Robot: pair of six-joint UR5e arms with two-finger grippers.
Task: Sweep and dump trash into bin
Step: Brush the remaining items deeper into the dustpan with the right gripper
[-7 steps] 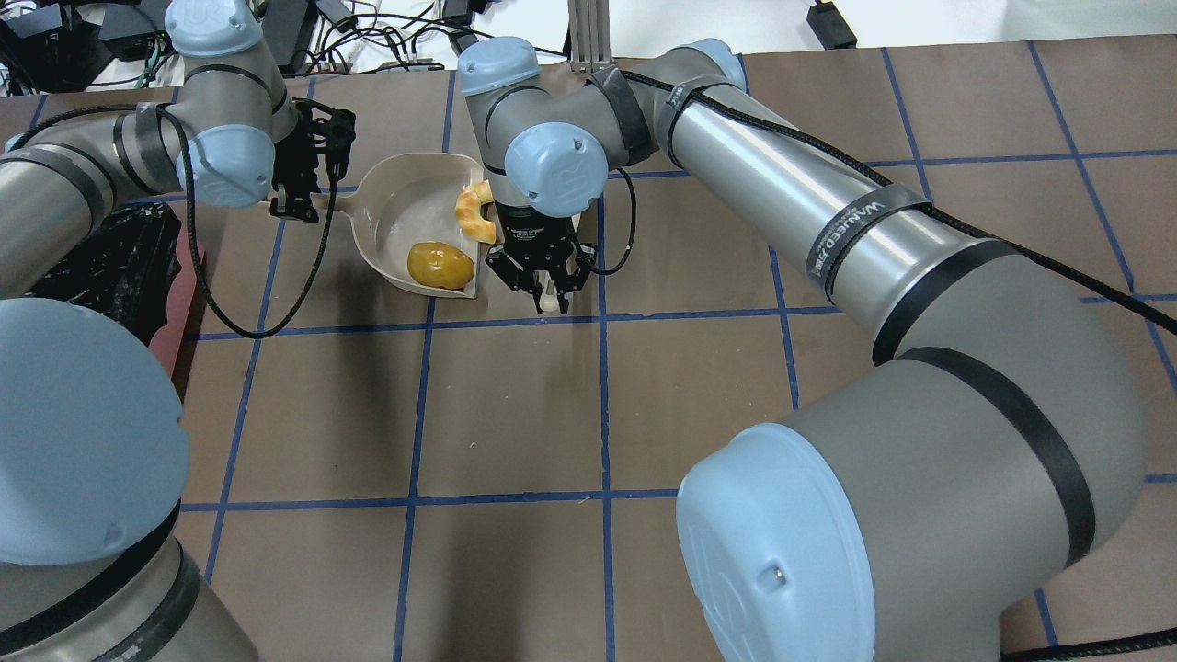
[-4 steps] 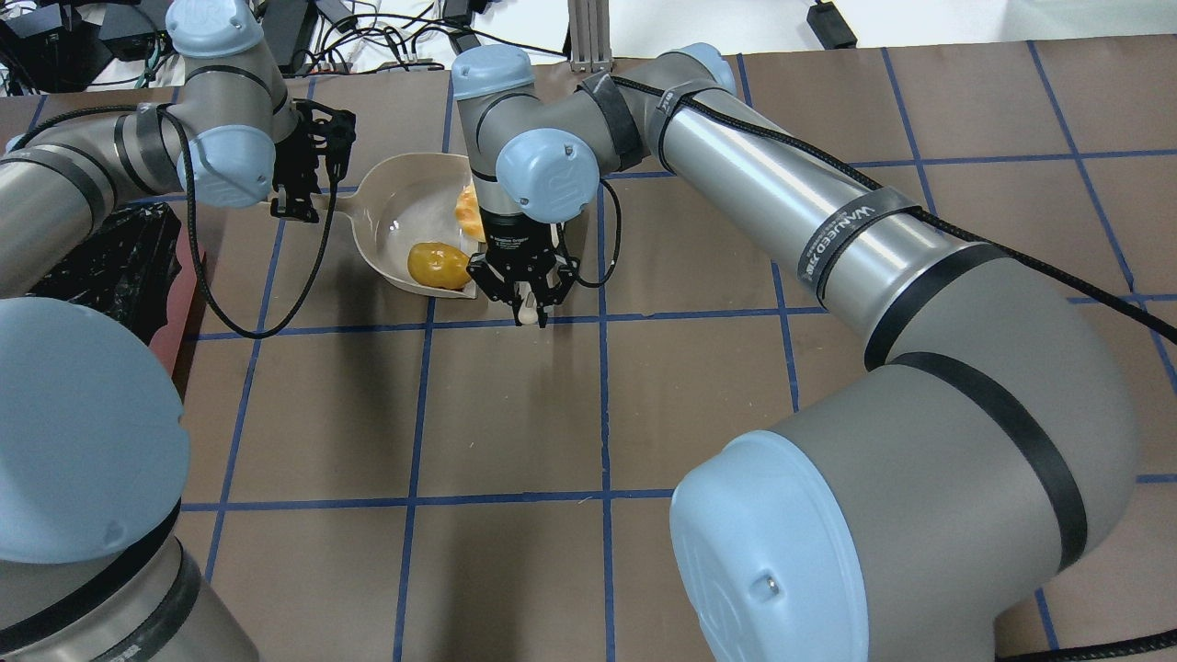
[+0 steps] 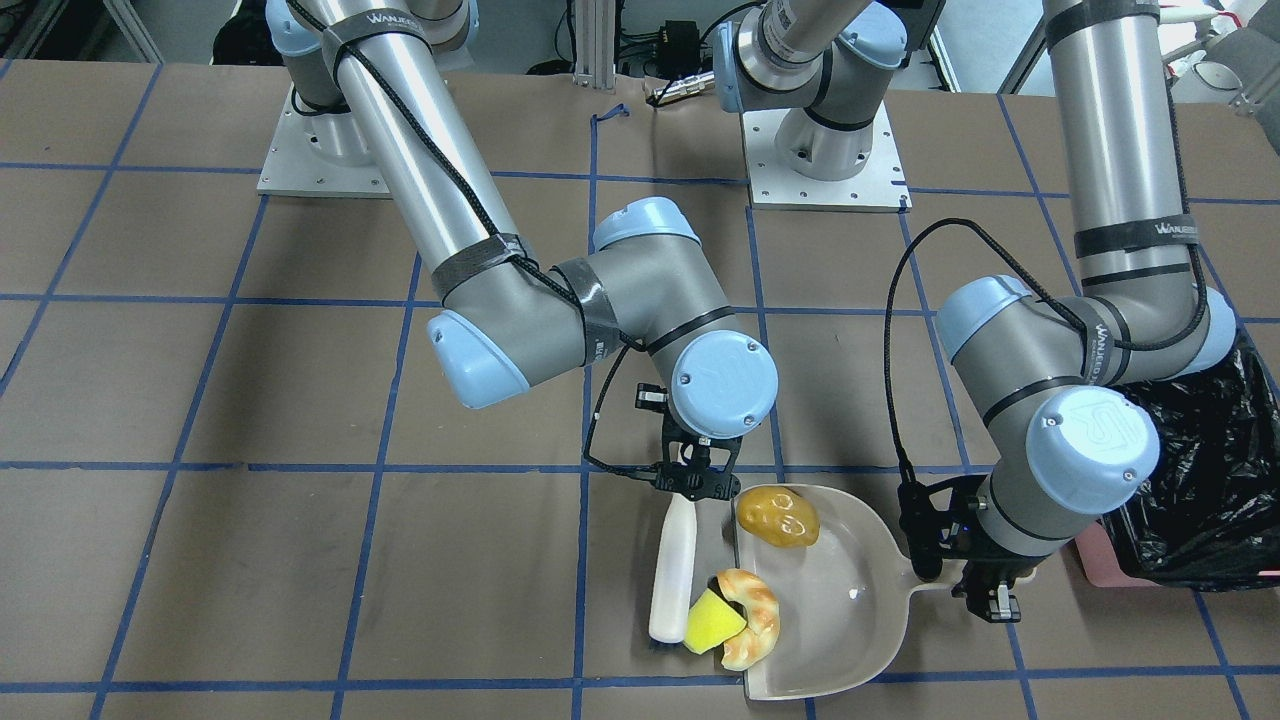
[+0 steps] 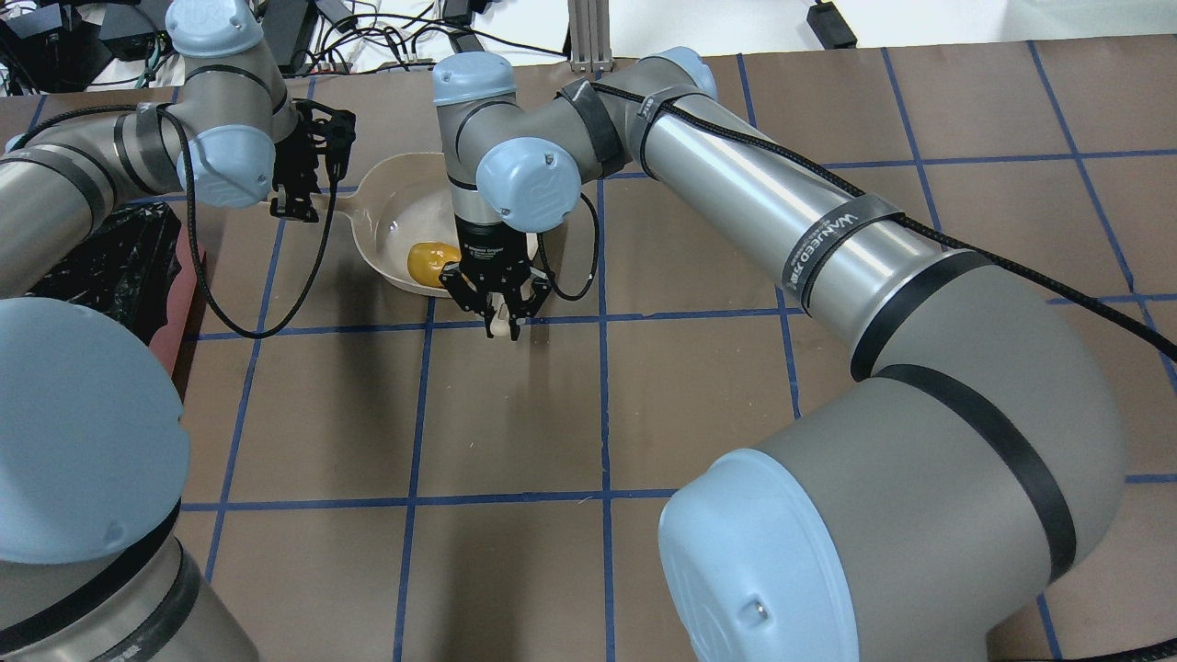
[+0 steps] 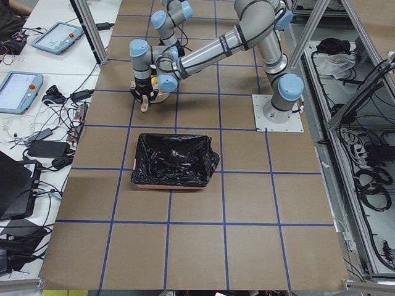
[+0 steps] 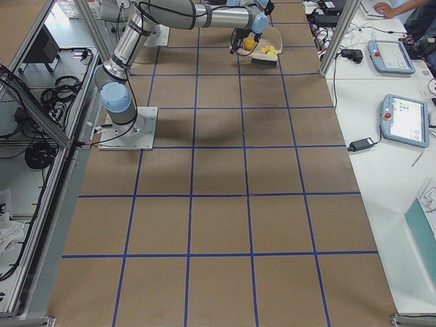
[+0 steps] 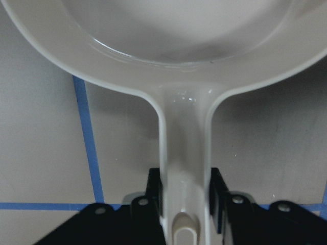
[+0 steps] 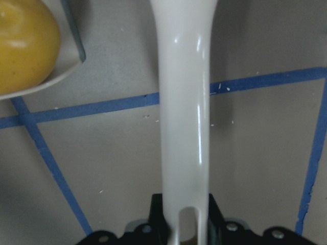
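Note:
My left gripper (image 3: 972, 585) is shut on the handle of the beige dustpan (image 3: 840, 600), which lies flat on the table; the left wrist view shows the handle (image 7: 184, 168) between the fingers. The golden-brown potato (image 3: 778, 517) and the tan croissant (image 3: 755, 615) lie in the pan. The yellow sponge (image 3: 714, 622) sits at the pan's open edge against the croissant. My right gripper (image 3: 697, 482) is shut on a white brush handle (image 3: 672, 570), whose bristle end is beside the sponge. The pink bin with the black bag (image 3: 1205, 480) stands beyond the left arm.
In the overhead view the bin (image 4: 110, 257) is at the left edge, near my left arm; my right gripper (image 4: 501, 317) hides the croissant and sponge, and only the potato (image 4: 428, 260) shows in the dustpan (image 4: 391, 207). Cables lie past the table's far edge.
My right gripper has moved left and toward the robot along the pan's open edge with the brush. Its wrist now covers the croissant in the overhead view. The left arm and dustpan have not moved.

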